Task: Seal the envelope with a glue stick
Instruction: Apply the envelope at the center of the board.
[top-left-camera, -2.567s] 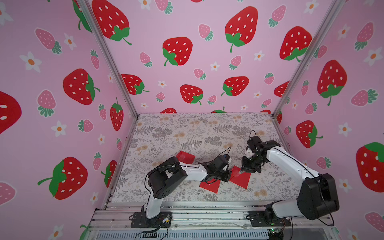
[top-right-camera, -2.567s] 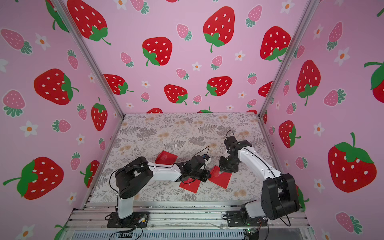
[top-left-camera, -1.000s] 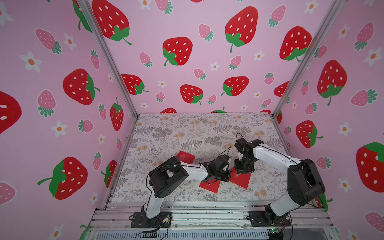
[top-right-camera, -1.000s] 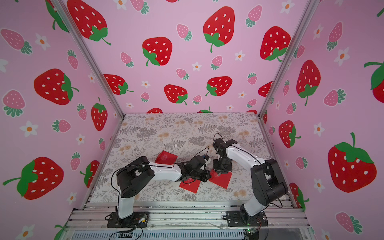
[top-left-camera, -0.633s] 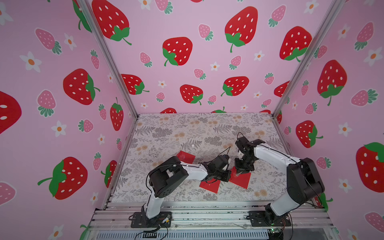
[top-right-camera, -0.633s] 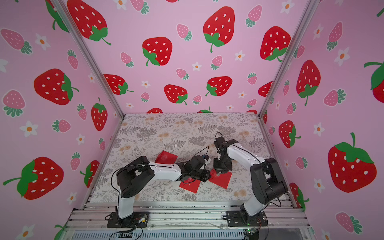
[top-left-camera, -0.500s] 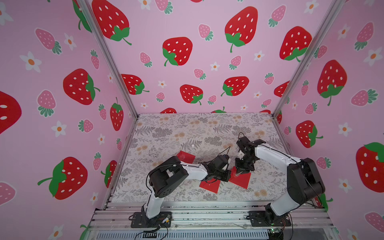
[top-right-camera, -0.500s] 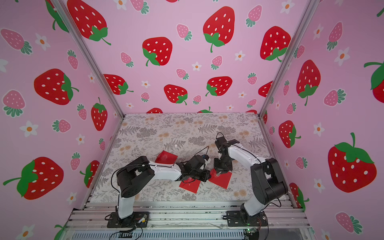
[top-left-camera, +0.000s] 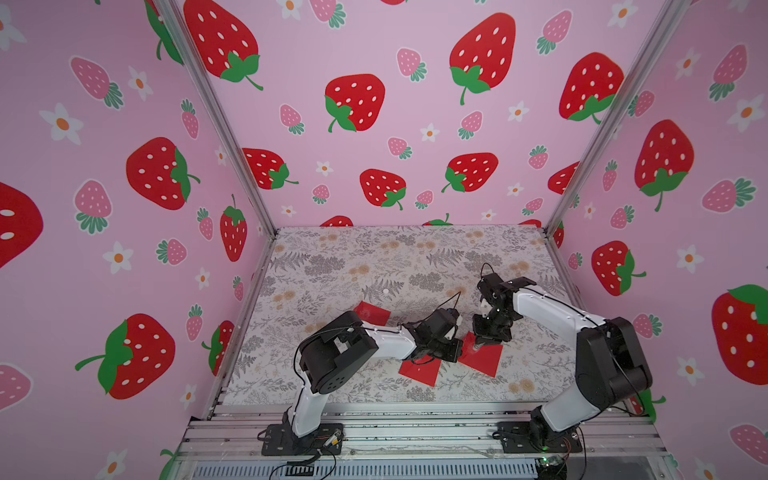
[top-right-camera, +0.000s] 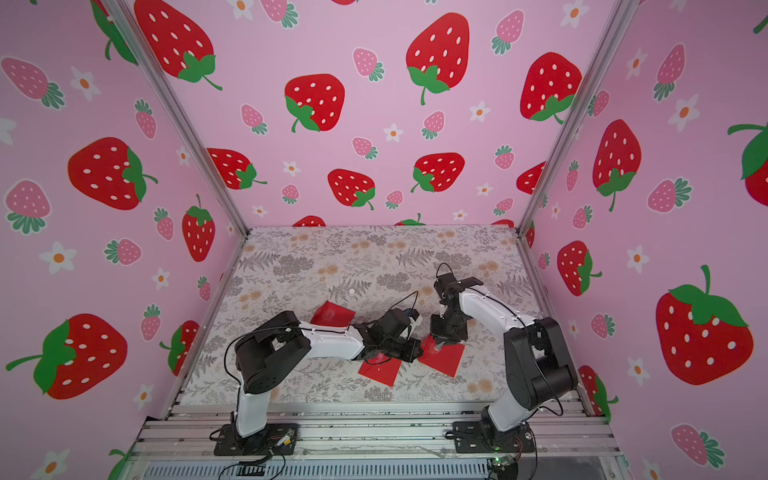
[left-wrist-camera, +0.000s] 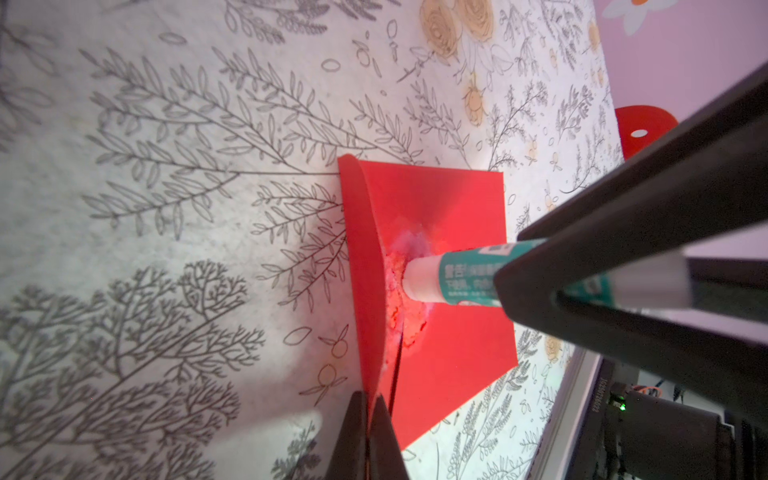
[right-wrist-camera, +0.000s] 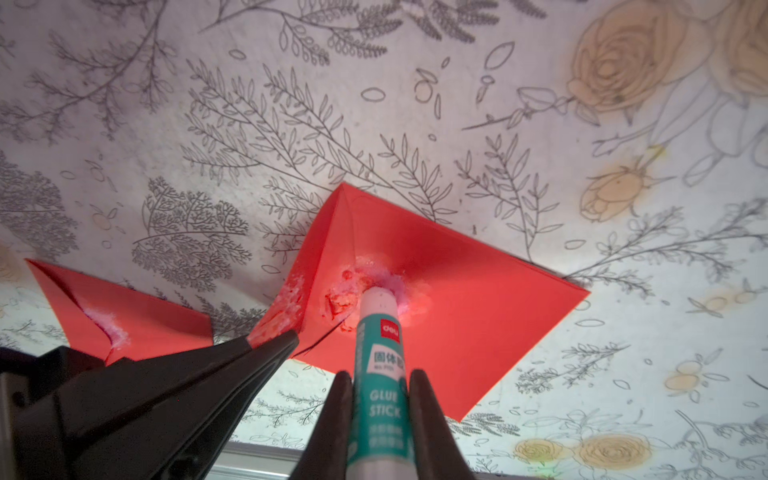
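A red envelope (top-left-camera: 484, 357) (top-right-camera: 444, 359) lies on the floral table near the front. Its flap (left-wrist-camera: 360, 266) (right-wrist-camera: 328, 253) is lifted, and my left gripper (left-wrist-camera: 368, 401) (top-left-camera: 455, 353) is shut on the flap's edge. My right gripper (right-wrist-camera: 380, 376) (top-left-camera: 482, 340) is shut on the glue stick (right-wrist-camera: 380, 353) (left-wrist-camera: 451, 278), a white tube with a teal label. The stick's tip presses on the envelope's body (right-wrist-camera: 465, 307) just under the flap. Whitish glue smears show round the tip and on the flap's inner side.
A second red envelope (top-left-camera: 419, 372) (right-wrist-camera: 133, 316) lies just left of the first, partly under my left wrist, with glue on its flap. A third (top-left-camera: 372, 312) (top-right-camera: 332, 314) lies farther back left. The metal front rail (top-left-camera: 415, 432) runs close by.
Since the earliest frames my right gripper has shifted a little left with the glue stick onto the envelope. Over the last second it hardly moves. My left arm has stayed still.
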